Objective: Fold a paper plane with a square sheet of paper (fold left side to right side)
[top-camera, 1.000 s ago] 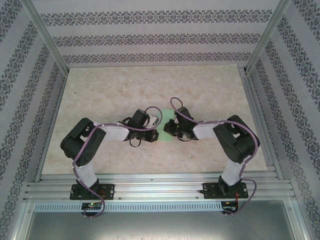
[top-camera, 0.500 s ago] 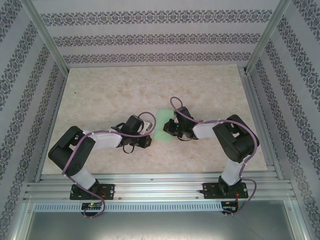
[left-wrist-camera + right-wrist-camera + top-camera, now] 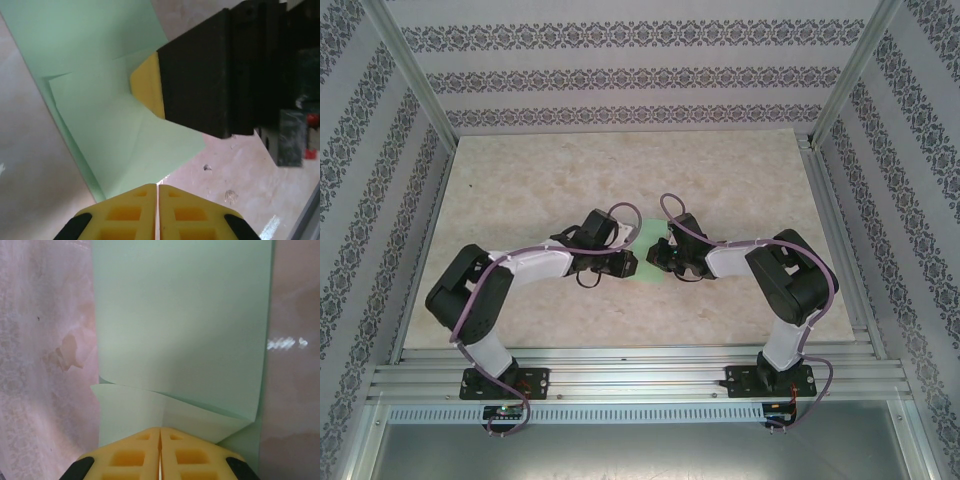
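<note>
While both are clenched — left gripper (image 3: pixel 158 186), right gripper (image 3: pixel 160 429), tips at square sheet of paper (image 3: pixel 180 330)

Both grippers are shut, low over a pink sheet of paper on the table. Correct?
No: the sheet of paper is pale green, not pink, as the right wrist view shows. The left gripper and right gripper are shut, low over it on the table.

Pale-green paper sheet (image 3: pixel 185 315) (partly folded)
</note>
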